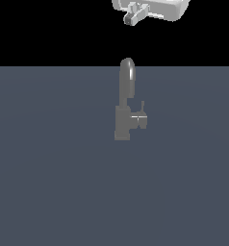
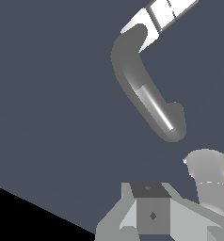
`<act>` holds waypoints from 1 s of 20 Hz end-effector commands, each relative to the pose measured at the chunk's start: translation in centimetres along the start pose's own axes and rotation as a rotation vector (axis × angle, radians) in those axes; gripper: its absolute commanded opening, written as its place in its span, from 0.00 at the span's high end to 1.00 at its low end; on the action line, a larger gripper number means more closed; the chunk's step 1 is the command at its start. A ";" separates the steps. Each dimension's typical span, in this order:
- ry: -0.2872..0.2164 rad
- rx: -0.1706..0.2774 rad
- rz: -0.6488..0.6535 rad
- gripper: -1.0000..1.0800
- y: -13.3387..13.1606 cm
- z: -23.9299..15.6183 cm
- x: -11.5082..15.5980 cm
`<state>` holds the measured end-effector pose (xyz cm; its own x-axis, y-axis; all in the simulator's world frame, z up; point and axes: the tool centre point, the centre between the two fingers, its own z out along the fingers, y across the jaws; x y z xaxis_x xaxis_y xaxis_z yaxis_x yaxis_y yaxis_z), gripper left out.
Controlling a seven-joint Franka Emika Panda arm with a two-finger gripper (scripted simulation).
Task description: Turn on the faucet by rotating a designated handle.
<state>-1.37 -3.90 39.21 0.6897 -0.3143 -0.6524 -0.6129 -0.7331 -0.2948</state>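
Note:
The grey faucet (image 1: 122, 122) stands upright on the flat floor at the middle of the exterior view, its narrow arched spout (image 1: 127, 77) rising above the blocky base. The handle (image 1: 139, 118) is a short stub on the side toward the exterior view's right, with a thin pin (image 1: 143, 106) pointing up. My gripper (image 1: 131, 19) hangs high above the faucet at the top edge, touching nothing. In the wrist view the curved spout (image 2: 144, 92) lies ahead of the fingers (image 2: 151, 214), which sit together with no gap. Part of my arm shows as a cylinder beside them.
The faucet stands on a plain blue-grey floor (image 1: 49, 182) that ends at a black background behind it. A white segmented part of the faucet (image 2: 163, 16) shows beyond the spout's far end in the wrist view.

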 end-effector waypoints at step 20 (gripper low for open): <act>-0.355 0.369 0.328 1.00 2.1 2.3 15.4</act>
<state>6.63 -8.57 28.05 0.3424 -0.2381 -0.9089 -0.8917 -0.3871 -0.2345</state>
